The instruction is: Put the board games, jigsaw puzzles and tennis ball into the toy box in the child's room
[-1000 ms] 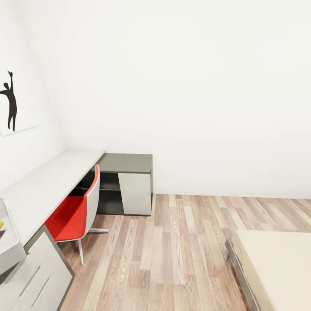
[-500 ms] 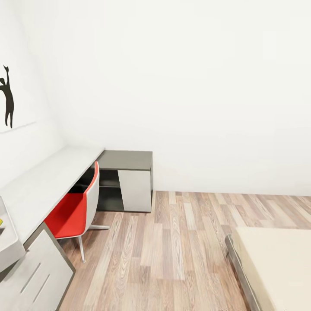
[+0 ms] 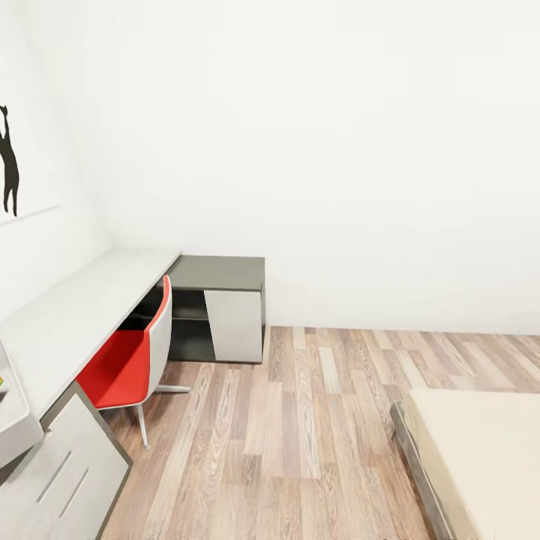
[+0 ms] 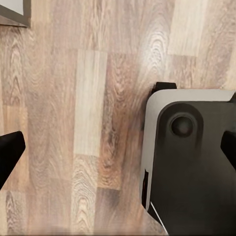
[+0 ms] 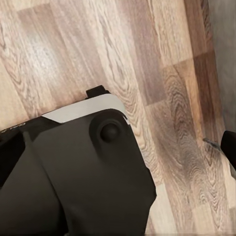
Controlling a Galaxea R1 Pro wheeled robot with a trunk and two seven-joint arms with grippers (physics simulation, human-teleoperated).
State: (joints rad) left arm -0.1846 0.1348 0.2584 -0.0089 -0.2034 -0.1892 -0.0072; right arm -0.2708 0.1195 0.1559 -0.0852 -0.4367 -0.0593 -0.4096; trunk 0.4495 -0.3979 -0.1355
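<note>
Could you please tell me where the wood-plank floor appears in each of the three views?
Head view: the wood-plank floor spans the lower middle, between the table and the bed.
Left wrist view: planks beside the robot's dark base.
Right wrist view: planks around the base.
Shared landmark: the plank grain.

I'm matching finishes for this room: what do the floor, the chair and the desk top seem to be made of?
The floor looks like wood-plank laminate, with grain and mixed brown tones. The chair seems to have a smooth red seat in a pale grey moulded shell, probably plastic, on thin metal-looking legs. The table top looks matte pale grey, likely laminate.
</note>
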